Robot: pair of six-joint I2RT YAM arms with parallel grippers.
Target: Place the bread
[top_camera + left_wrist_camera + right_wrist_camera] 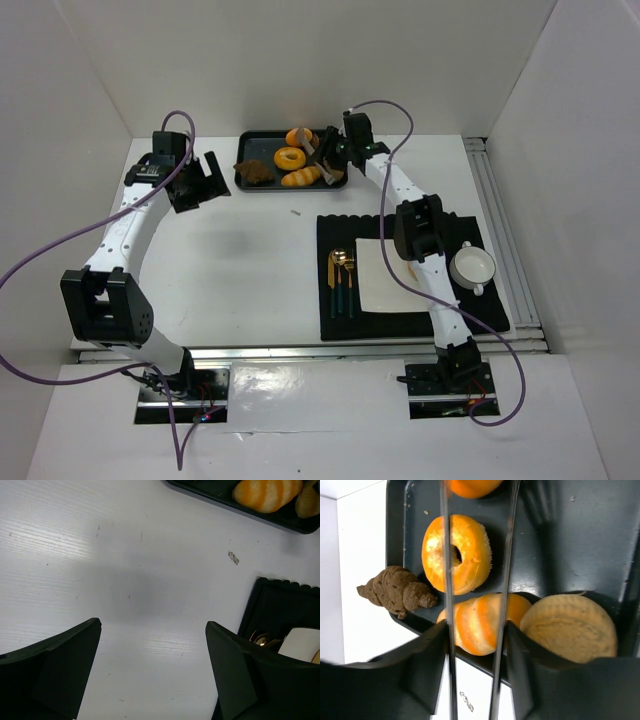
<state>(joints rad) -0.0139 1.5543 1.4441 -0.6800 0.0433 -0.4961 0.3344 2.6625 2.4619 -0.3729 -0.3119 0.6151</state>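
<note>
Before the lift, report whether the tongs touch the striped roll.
Cannot tell. The right wrist view shows both arms of the tongs crossing the striped roll, but not whether they press it or hang above.

Left end effector [152, 624] wide open, right arm [425, 240] extended forward, right end effector [476, 630] clamped on tongs [446, 555]

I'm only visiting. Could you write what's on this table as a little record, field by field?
tray: black, at the table's far side
breads on tray: striped roll, donut, croissant, round bun, orange bun
right tool: shut on tongs, their arms over the striped roll; contact unclear
left tool: open, empty, over bare table
mat: black, with napkin, cutlery, bowl
</note>
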